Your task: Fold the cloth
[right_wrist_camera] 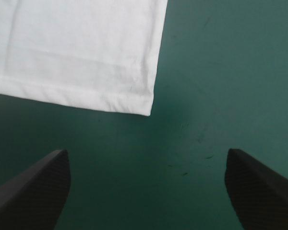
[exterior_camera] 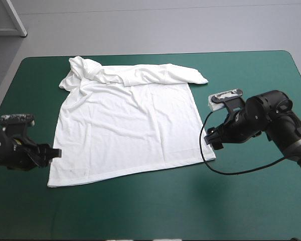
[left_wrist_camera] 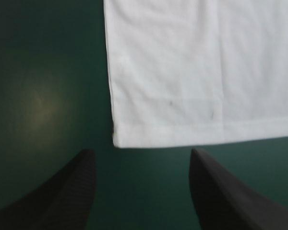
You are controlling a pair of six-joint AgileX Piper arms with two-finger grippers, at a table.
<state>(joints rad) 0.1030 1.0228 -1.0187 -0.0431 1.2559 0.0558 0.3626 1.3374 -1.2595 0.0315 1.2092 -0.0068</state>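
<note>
The white T-shirt [exterior_camera: 128, 125] lies spread flat on the teal-green cover, hem toward the near edge, sleeves and collar bunched along its far side. My left gripper [exterior_camera: 56, 152] hovers at the hem's left corner [left_wrist_camera: 116, 141], open, the corner just ahead of its fingertips. My right gripper [exterior_camera: 210, 138] is beside the hem's right corner [right_wrist_camera: 148, 111], open wide, nothing between its fingers [right_wrist_camera: 38, 191]. In the left wrist view the T-shirt [left_wrist_camera: 197, 72] fills the area ahead of the gripper [left_wrist_camera: 141, 158]; in the right wrist view the T-shirt [right_wrist_camera: 77, 48] lies ahead of the gripper [right_wrist_camera: 146, 158], toward one side.
Bare teal-green cover [exterior_camera: 155, 206] runs along the near edge and on both sides of the T-shirt. A white post [exterior_camera: 15, 20] stands beyond the table's far left corner.
</note>
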